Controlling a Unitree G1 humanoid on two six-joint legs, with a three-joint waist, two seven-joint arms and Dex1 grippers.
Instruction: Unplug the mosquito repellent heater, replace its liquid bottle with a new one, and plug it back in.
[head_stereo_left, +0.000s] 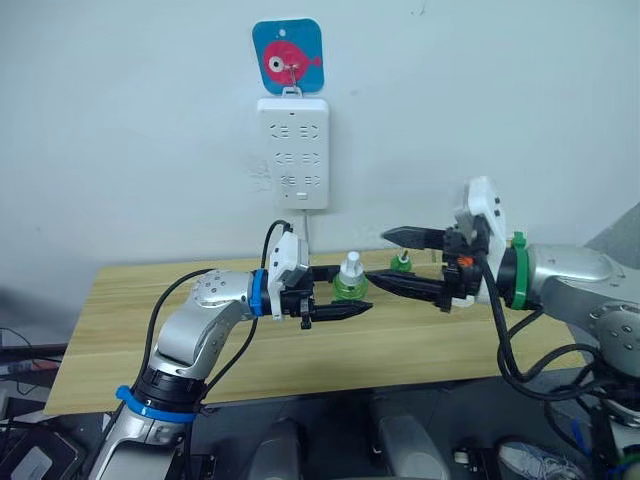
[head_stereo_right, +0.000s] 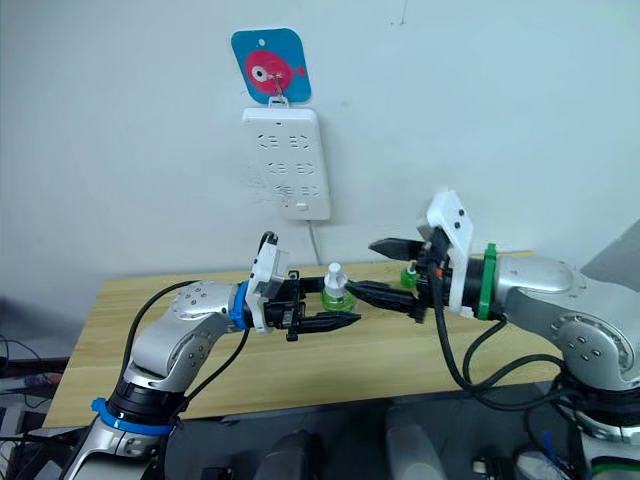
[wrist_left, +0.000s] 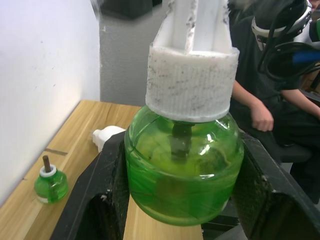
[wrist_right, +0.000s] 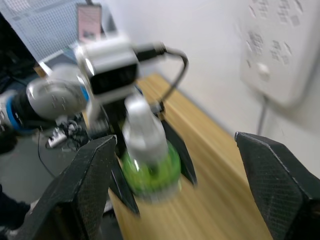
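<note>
- Left claw (head_stereo_left: 345, 292) sits closest to me, lower centre of the head view, clamped on the green liquid bottle (wrist_left: 182, 170). Its fingers squeeze the glass belly from both sides and the bottle is held up off the table (head_stereo_left: 150, 330).
- Power strip (head_stereo_left: 292, 150) hangs on the wall in the upper centre of the frame. Nothing's plugged into it, so I'd say the unplug part is done.
- Mosquito repellent heater (wrist_left: 107, 136): my best guess is that it's the white rounded lump in the left wrist view, lying on the wood behind the claw's finger. It's mostly hidden, so I'm not sure.
- White ribbed cap (wrist_left: 192, 82) is on the held bottle, so I reckon uncapping is the step in hand.
- Second small green bottle (head_stereo_left: 402, 262), its wick bare, stands on the table just right of centre, near the back edge. Probably the old one, and I need to not bump it.
- Right claw (head_stereo_left: 380, 258) comes in from the right with its fingers spread wide, pointing at the held bottle and not touching it.
- How I'd do it:
  - line the right fingers up on the cap, not the glass
  - close squarely on the ribs
  - keep the left grip firm so the bottle can't spin
  - twist and lift straight along the neck so the wick isn't bent
</note>
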